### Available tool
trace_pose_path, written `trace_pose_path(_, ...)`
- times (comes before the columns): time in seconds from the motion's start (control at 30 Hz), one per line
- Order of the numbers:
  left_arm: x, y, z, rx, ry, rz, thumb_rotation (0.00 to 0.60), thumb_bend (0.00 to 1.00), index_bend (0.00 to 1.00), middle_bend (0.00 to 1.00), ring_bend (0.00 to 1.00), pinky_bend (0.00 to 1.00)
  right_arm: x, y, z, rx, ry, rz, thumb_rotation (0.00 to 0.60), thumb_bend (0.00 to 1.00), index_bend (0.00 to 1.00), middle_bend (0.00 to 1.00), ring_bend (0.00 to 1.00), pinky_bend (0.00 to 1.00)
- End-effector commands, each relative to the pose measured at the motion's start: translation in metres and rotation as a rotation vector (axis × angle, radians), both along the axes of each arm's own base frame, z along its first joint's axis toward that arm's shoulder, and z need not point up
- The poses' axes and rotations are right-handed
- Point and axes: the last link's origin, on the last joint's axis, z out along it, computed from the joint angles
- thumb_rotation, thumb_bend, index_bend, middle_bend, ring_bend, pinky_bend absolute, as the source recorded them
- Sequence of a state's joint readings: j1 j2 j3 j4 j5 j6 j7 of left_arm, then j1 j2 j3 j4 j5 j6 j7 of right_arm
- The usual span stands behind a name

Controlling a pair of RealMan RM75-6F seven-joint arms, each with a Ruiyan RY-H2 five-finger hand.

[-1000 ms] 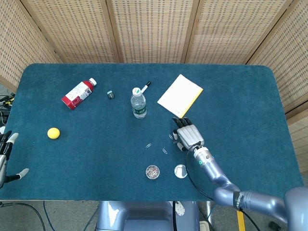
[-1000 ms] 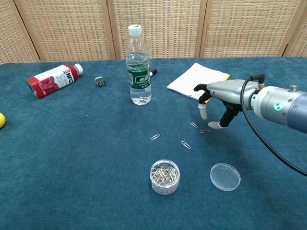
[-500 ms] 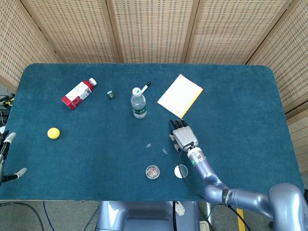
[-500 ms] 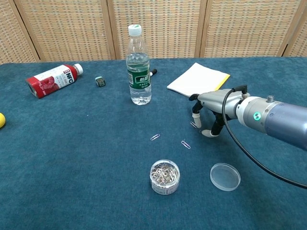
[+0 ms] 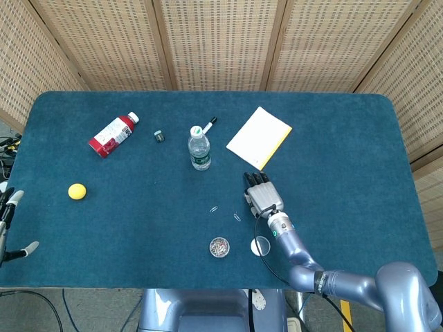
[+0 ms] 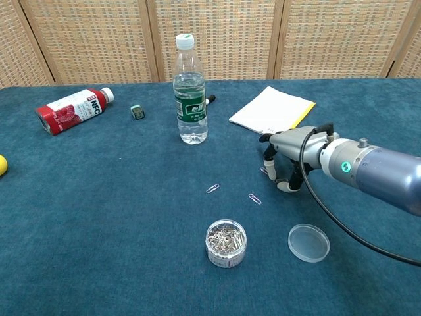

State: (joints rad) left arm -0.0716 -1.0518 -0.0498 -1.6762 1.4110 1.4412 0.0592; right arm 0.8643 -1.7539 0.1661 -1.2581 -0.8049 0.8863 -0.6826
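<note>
Right hand [image 6: 284,164] fingers curled down onto paper clips [image 6: 265,172] on desk [image 6: 99,217] — grip unclear — two loose clips [image 6: 233,193] outside open jar [image 6: 225,243].

right robot hand [image 6: 284,158] low, fingertips down

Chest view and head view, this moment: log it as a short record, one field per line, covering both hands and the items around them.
right hand: fingers down on the cloth over loose paper clips, whether pinching one cannot be told
left hand: at the table edge, fingers apart, holding nothing
clip jar: open, full
lid: lying beside the jar
notepad: behind the right hand
water bottle: upright
red bottle: on its side
</note>
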Motion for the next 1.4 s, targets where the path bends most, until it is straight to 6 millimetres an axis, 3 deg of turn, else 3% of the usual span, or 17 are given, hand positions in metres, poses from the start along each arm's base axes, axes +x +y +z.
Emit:
trace_pose_path(0.03,0.000,0.000,0.000,-0.001,0.001,0.000,0.600,0.00,0.00,0.00,0.00,0.00,-0.002,-0.001,0.001,-0.003,0.007,0.000,0.600,0.36,0.49,0.00,0.00,0.00)
trace_pose_path(0.27,0.001,0.000,-0.002,-0.007,0.005,-0.001,0.600,0.00,0.00,0.00,0.00,0.00,-0.009,-0.002,0.005,-0.012,0.043,0.003,0.600,0.36,0.49,0.00,0.00,0.00)
trace_pose_path(0.57,0.001,0.000,-0.003,-0.011,0.004,-0.001,0.600,0.00,0.00,0.00,0.00,0.00,-0.012,-0.001,0.003,-0.013,0.045,0.006,0.600,0.40,0.59,0.00,0.00,0.00)
trace_pose_path(1.07,0.002,-0.001,-0.003,-0.014,0.004,-0.002,0.600,0.00,0.00,0.00,0.00,0.00,-0.004,0.002,0.014,-0.039,0.005,0.057,0.600,0.42,0.64,0.01,0.00,0.00)
trace_pose_path(1.17,0.002,-0.001,-0.003,-0.016,0.002,-0.003,0.600,0.00,0.00,0.00,0.00,0.00,0.009,0.009,0.027,-0.051,-0.037,0.117,0.600,0.42,0.65,0.03,0.00,0.00)
trace_pose_path(1.23,0.003,-0.002,-0.003,-0.017,0.001,-0.007,0.600,0.00,0.00,0.00,0.00,0.00,0.027,0.025,0.042,-0.035,-0.103,0.199,0.600,0.42,0.65,0.04,0.00,0.00)
trace_pose_path(1.4,0.004,-0.003,-0.002,-0.013,0.000,-0.011,0.600,0.00,0.00,0.00,0.00,0.00,0.039,0.058,0.057,0.026,-0.122,0.353,0.600,0.42,0.65,0.05,0.00,0.00)
